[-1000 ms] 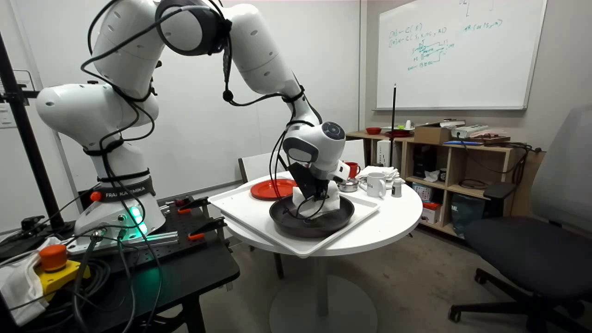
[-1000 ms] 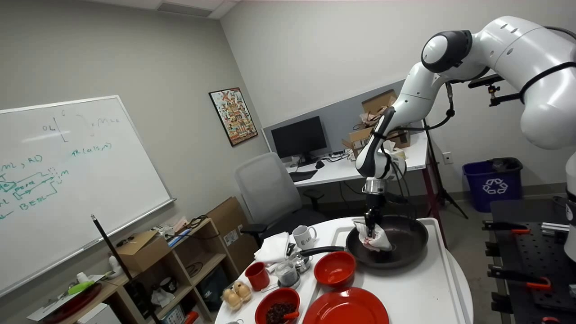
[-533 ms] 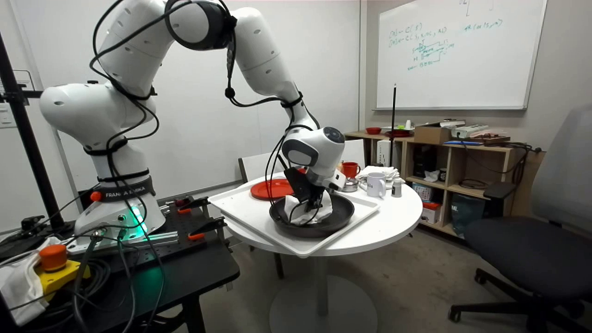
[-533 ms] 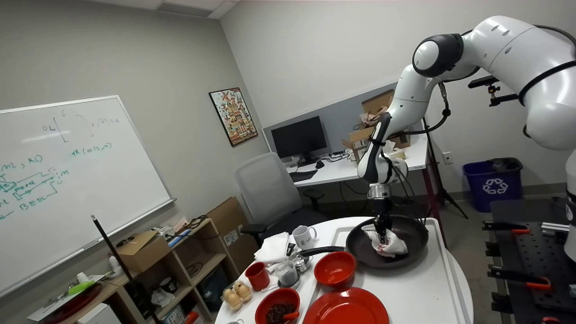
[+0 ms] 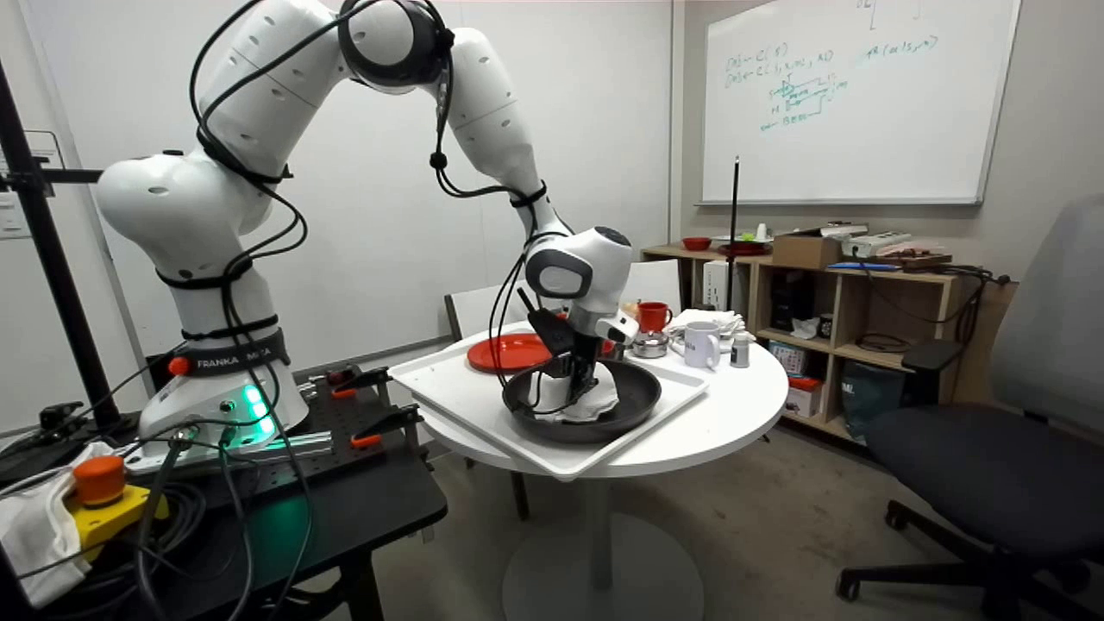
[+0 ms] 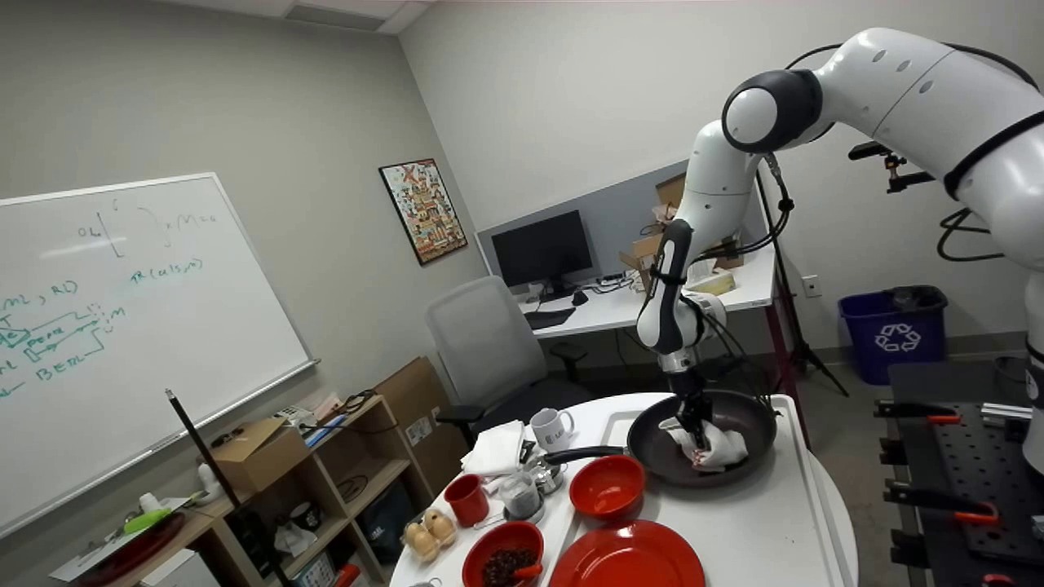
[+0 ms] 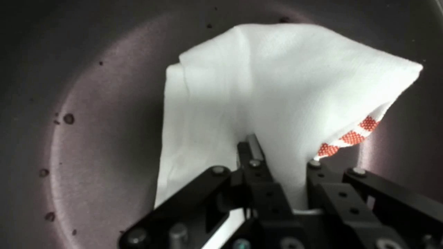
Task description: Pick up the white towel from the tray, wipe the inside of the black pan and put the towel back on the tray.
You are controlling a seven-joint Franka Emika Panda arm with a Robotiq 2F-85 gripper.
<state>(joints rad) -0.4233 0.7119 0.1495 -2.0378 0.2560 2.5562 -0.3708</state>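
Note:
The white towel point(image 7: 294, 69) lies bunched on the floor of the black pan point(image 7: 100, 138); a red-and-white checked edge shows at its right in the wrist view. The towel also shows in both exterior views point(image 5: 597, 402) point(image 6: 723, 450). My gripper point(image 7: 282, 152) is shut on the towel, with cloth filling the gap between its fingers. In the exterior views the gripper point(image 5: 585, 381) point(image 6: 695, 425) points down into the pan point(image 6: 749, 417), slightly tilted. The pan stands on the white tray point(image 5: 466, 414). Small dark specks show on the pan's surface around the towel.
The pan's handle point(image 6: 587, 454) reaches over the tray's edge. A red bowl point(image 6: 608, 489) and a red plate point(image 6: 628, 562) stand beside the pan. A white mug point(image 6: 553, 430), red mug point(image 6: 467, 499), glass jar point(image 6: 520, 495), eggs point(image 6: 430, 534) and folded cloths point(image 6: 494, 448) stand beyond the tray.
My gripper has moved the towel across the pan, from the handle side toward the middle. The wrist has tilted and the elbow has shifted. The pan has not moved.

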